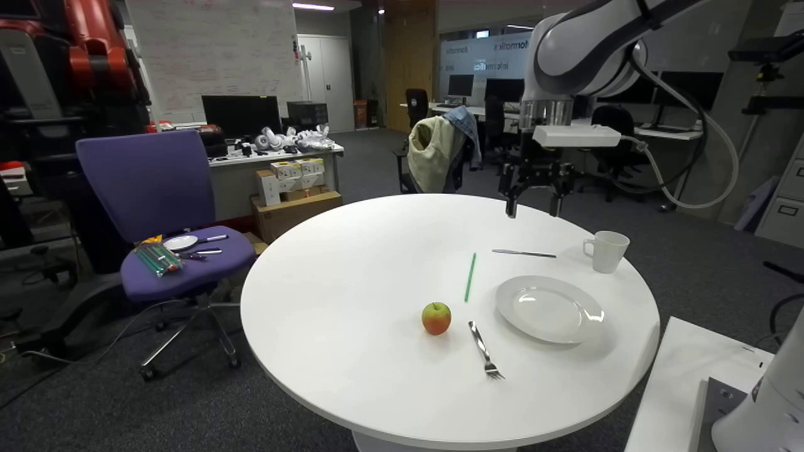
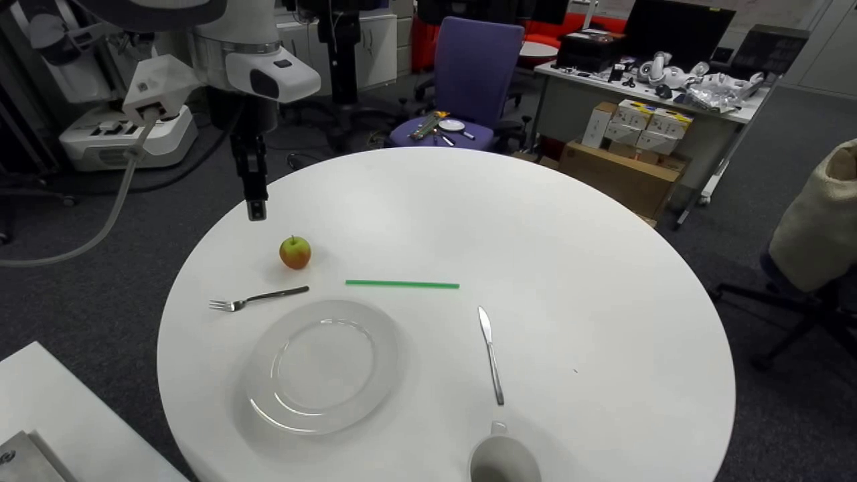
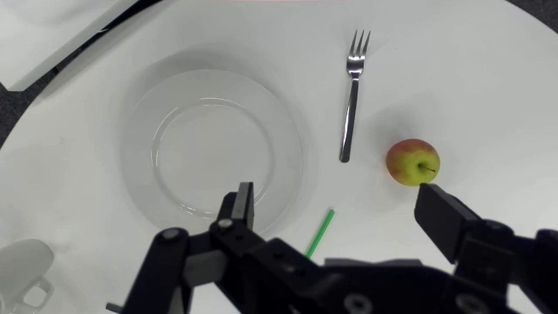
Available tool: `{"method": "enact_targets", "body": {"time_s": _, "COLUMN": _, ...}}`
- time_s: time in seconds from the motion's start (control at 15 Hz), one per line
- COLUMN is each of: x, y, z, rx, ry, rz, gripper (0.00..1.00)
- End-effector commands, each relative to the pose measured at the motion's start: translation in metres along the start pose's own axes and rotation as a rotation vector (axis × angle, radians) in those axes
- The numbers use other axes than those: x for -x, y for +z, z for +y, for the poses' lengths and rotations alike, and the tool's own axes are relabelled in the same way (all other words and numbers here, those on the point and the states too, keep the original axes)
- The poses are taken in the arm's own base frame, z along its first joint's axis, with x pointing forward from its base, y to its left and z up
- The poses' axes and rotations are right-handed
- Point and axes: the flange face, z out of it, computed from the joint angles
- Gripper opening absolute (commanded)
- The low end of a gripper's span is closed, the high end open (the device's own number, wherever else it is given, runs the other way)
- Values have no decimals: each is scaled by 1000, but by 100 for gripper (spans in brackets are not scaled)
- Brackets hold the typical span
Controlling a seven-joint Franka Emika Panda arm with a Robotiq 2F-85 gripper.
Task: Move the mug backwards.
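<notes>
White mug [image 1: 608, 253] stands below and well aside of the claw [image 1: 534, 209], which gapes wide, holding nothing; dipping too early, I reckon, it could clip the plate [image 1: 548, 309].

Mug [image 1: 610, 252]: small and plain white, shaped like a cup, a bit wider at the top than at the bottom.
Mug's pose: standing straight up, with its round mouth on top.
Handle [image 2: 499, 429]: a white loop; in both exterior views it is on the side of the mug nearer the fingers [image 1: 511, 208].
Inside [image 2: 503, 463]: light grey, seen from above in an exterior view.
Mug's place: lower down than the fingers and well apart from them; in the wrist view, left of both fingers, partly cut off by the edge.
</notes>
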Motion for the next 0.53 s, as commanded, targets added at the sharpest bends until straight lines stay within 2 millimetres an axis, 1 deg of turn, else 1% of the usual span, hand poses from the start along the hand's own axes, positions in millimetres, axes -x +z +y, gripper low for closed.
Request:
{"method": "enact_targets", "body": {"time_s": 0.0, "x": -26, "y": 1, "z": 15, "rx": -27, "ry": 106, "rz": 51, "gripper": 100}}
{"method": "enact_targets", "body": {"time_s": 0.13, "x": -43, "y": 4, "z": 31, "rx": -47, "ry": 171, "rz": 76, "gripper": 100}}
{"method": "enact_targets", "body": {"time_s": 0.47, "x": -86, "y": 19, "z": 81, "rx": -56, "ry": 298, "rz": 119, "gripper": 100}}
